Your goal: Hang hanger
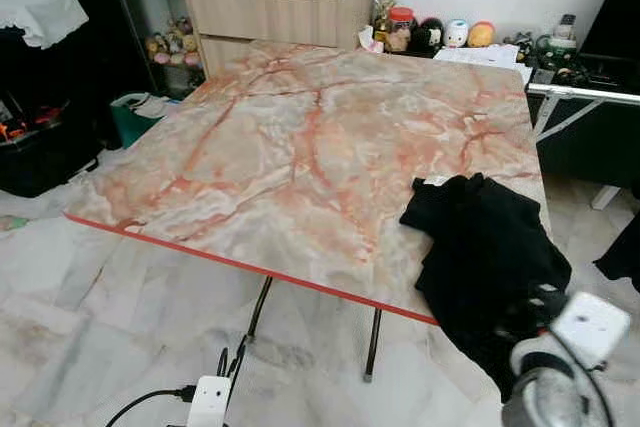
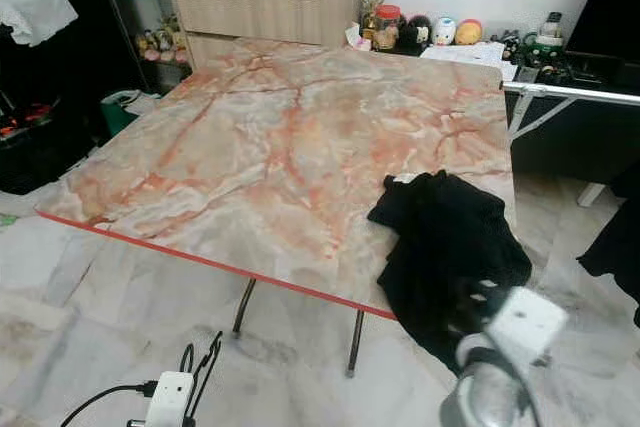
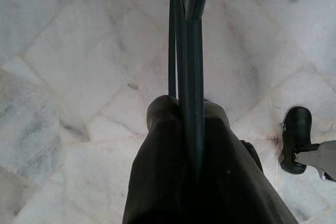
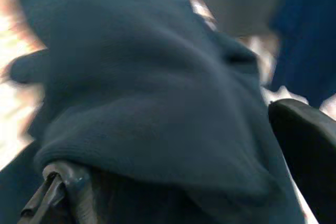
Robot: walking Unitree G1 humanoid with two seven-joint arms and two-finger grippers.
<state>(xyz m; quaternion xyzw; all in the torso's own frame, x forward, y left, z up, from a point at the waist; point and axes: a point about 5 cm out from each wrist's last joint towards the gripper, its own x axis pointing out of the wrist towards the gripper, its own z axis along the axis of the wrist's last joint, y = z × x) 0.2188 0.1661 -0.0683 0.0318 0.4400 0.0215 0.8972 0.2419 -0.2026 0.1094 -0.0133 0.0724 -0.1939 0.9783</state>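
A black garment lies crumpled on the near right corner of the marble-patterned table and droops over its edge. My right arm reaches up to that cloth from below. In the right wrist view, my right gripper stands open with its fingers spread on either side of a thick fold of the dark garment. My left gripper hangs low over the floor, shut on the thin dark rods of a hanger that run out past the fingertips.
A wooden drawer cabinet and a row of trinkets stand behind the table. A green bin and dark clutter sit at the left, a white frame at the right. Table legs stand on the marble floor.
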